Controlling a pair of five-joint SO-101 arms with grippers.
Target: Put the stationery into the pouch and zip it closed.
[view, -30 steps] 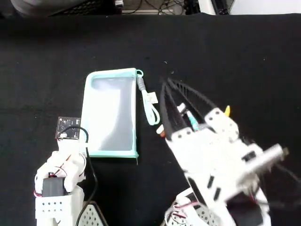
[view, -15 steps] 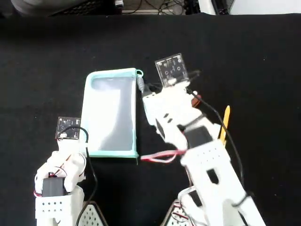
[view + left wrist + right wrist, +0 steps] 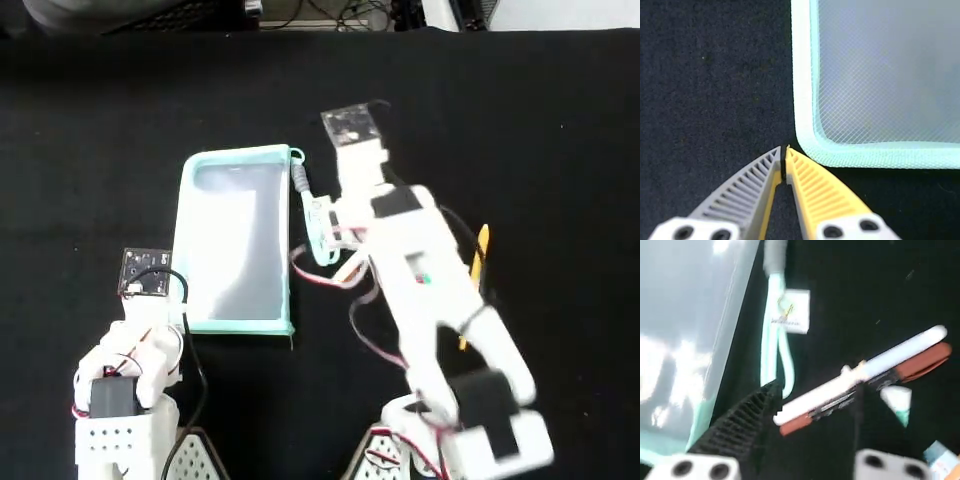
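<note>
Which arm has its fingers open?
The right arm's fingers are open, straddling a white pen and a brown pen; the left arm's fingers touch at their tips by the pouch corner.

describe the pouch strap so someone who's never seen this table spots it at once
On the black table lies a mint pouch. Off its far right corner, beside its long edge, lies the strap: a thin mint loop with a white tag, unlike the straight pens next to it.
</note>
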